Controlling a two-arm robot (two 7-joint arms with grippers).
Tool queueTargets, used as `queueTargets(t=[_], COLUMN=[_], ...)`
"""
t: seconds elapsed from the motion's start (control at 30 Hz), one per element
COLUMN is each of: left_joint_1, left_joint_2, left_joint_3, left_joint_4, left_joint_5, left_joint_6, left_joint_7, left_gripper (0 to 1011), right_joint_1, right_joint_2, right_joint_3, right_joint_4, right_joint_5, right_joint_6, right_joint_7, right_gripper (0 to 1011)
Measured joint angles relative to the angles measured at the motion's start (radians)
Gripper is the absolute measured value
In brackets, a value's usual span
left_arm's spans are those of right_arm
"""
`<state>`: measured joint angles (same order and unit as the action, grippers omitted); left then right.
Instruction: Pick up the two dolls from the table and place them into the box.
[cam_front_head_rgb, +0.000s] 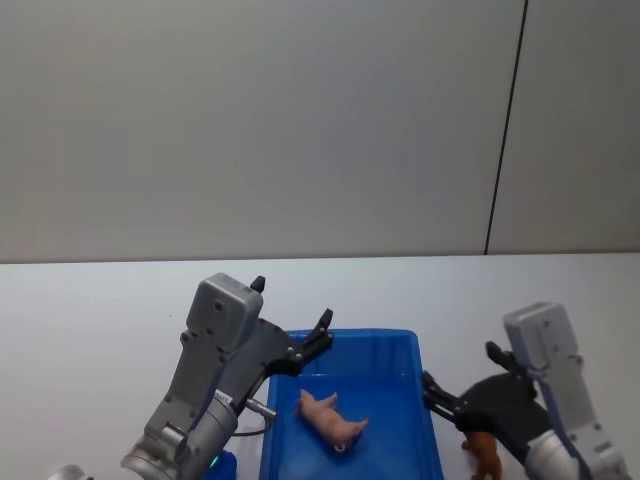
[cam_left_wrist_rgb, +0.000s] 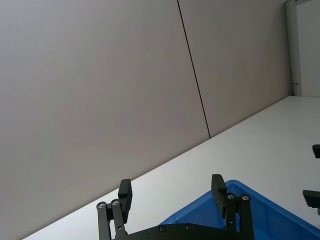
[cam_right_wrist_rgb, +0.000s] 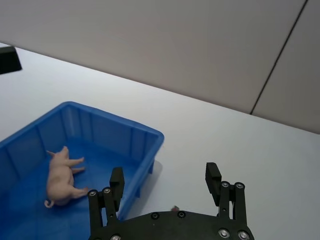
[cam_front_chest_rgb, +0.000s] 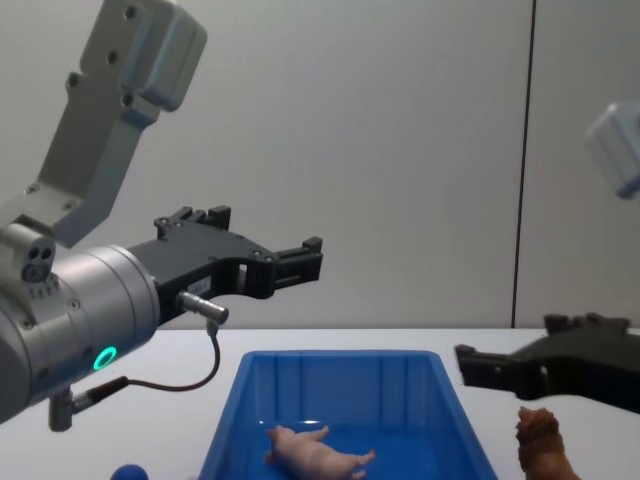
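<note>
Lying in box (cam_front_chest_rgb: 340, 385): 1 pink doll (cam_front_head_rgb: 330, 420) | on table (cam_front_head_rgb: 100, 300): 1 brown doll (cam_front_chest_rgb: 540, 440) | left claw (cam_left_wrist_rgb: 171, 181), right claw (cam_right_wrist_rgb: 164, 170) released

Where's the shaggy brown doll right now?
In the head view, the brown doll stands on the table on the robot's right, just outside the blue box, below the open right gripper.

One doll (cam_front_head_rgb: 330, 418) lies in the box (cam_front_head_rgb: 380, 355), second doll (cam_front_head_rgb: 484, 455) right of it.
</note>
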<state>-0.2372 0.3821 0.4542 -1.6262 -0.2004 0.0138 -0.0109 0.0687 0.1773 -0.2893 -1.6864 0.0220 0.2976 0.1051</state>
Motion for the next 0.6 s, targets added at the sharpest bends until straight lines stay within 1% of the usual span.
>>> queueTargets(t=[0.33,0.6], left_joint_1=[0.0,0.0], left_joint_2=[0.0,0.0], left_joint_3=[0.0,0.0], left_joint_4=[0.0,0.0], left_joint_5=[0.0,0.0], left_joint_6=[0.0,0.0], left_joint_7=[0.0,0.0], left_gripper=[1001,1001], right_joint_1=[-0.063,-0.095], right_joint_2=[0.033,0.044], right_joint_3=[0.015,0.019], right_joint_4=[-0.052,-0.058], right_joint_5=[0.023,0.038], right_joint_6=[0.027,0.032], right_joint_7=[-0.053,-0.065], right_gripper=[1001,1001])
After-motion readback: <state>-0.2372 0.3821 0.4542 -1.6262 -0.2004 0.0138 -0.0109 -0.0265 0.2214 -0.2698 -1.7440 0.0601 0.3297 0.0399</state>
